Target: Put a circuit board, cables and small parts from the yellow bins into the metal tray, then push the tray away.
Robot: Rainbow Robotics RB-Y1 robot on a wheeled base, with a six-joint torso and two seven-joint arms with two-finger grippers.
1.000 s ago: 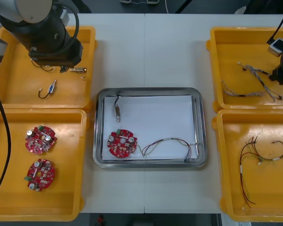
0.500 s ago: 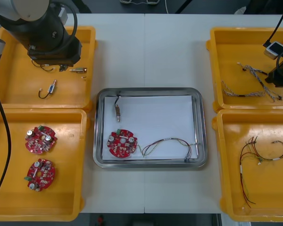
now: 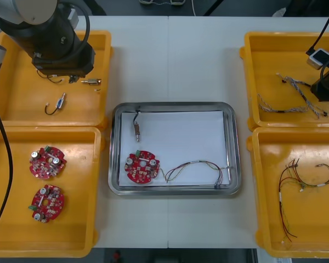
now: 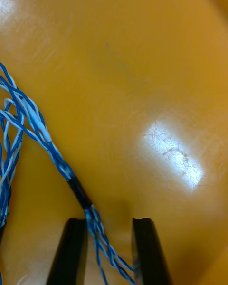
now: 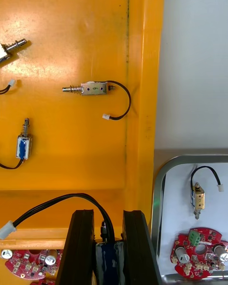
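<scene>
My left gripper (image 5: pixel 108 214) clamps a small metal part (image 5: pixel 109 259) at ten o'clock; right gripper (image 4: pixel 109 221), narrowly parted, straddles twisted blue-and-white cable (image 4: pixel 42 135)

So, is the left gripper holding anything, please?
Holding: the left gripper is shut on a small metal part trailing a black cable; the right gripper straddles a twisted blue and white cable, open.

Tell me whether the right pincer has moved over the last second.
Yes, slightly: in the front view the right pincer has shifted toward its bin's near wall, closer to the blue-white cable.
</scene>
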